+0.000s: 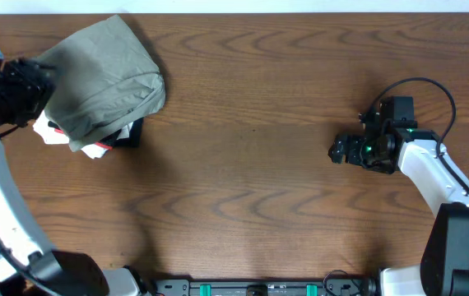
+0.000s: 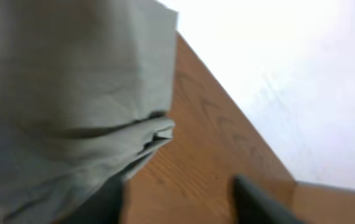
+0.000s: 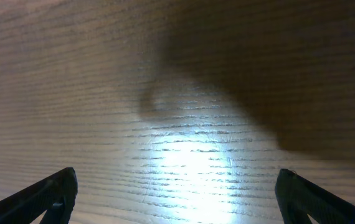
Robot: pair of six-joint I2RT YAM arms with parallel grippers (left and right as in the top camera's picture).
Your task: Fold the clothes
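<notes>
The left gripper [image 1: 41, 82] is at the far left of the table [image 1: 251, 189], high above the left edge of the clothes [image 1: 107, 78]. In the left wrist view, one dark finger [image 2: 258, 199] pokes up at the bottom right. A second dark shape sits at the bottom left, in front of the cloth, and it looks like the other finger. Bare wood shows between the two, so the fingers look spread apart and do not pinch the cloth. The cloth lies below, beyond the fingers, and fills the left side of this view, soft and full of wrinkles.

The clothes are one big grey-green bundle in the far left corner of the table. The bundle is humped up and rounded, with creases running across it. It lies on top of other things. A bit of white cloth [image 1: 95, 150] sticks out at its near edge, and a black thing [image 1: 129, 133] peeks out just to the right of that. More white, with a spot of red, shows at the near left edge, close to the left gripper.

The right gripper [image 1: 337, 150] is well apart from all this, on the right side of the table. Its fingers [image 3: 53, 193] are spread wide, with nothing between them. Below them is only bare brown wood with a bright shine on it.
</notes>
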